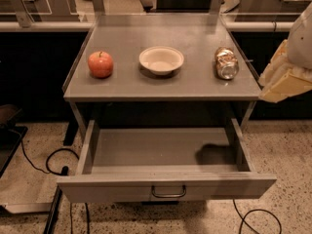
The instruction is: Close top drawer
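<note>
Camera view looks down at a grey bench (195,84) with the top drawer (107,193) pulled far out under it, toward the camera. The drawer is wide and shallow. Its long side runs from left to right, and its flat front faces the camera. A small dark handle (168,192) sits in the middle of that front. Nothing lies in the drawer, only a dark shadow near the back right corner.

The gripper (285,79) is at the right edge, pale and cream in colour, up beside the right end of the bench top. It touches nothing. Whether it is spread or clenched does not show. The drawer lies lower down and to the left of it, well apart, and the handle is far from it.

On the bench top sit a red apple (100,64) on the left, a white bowl (161,60) in the middle and a shiny can (226,63) on its side at the right.
</note>
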Controlling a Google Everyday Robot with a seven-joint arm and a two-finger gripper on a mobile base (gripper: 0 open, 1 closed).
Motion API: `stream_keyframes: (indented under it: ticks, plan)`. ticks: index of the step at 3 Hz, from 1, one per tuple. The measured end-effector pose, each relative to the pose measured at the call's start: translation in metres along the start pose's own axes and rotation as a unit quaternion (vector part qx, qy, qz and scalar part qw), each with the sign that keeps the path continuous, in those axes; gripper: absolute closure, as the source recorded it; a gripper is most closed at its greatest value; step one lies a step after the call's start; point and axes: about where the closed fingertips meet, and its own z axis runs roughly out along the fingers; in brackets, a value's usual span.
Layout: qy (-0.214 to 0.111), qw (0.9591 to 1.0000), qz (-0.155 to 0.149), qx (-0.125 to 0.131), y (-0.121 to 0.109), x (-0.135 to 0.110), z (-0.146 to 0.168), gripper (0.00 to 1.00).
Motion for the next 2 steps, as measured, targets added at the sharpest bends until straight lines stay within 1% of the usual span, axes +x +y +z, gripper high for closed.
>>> stream_keyframes:
  ticks: [1,2]
  plan:
    - [0.000,1.0000,0.000,0.000,0.0000,0.0000,0.0000,0.88]
    - [0.000,1.0000,0.000,0.000,0.0000,0.0000,0.0000,1.00]
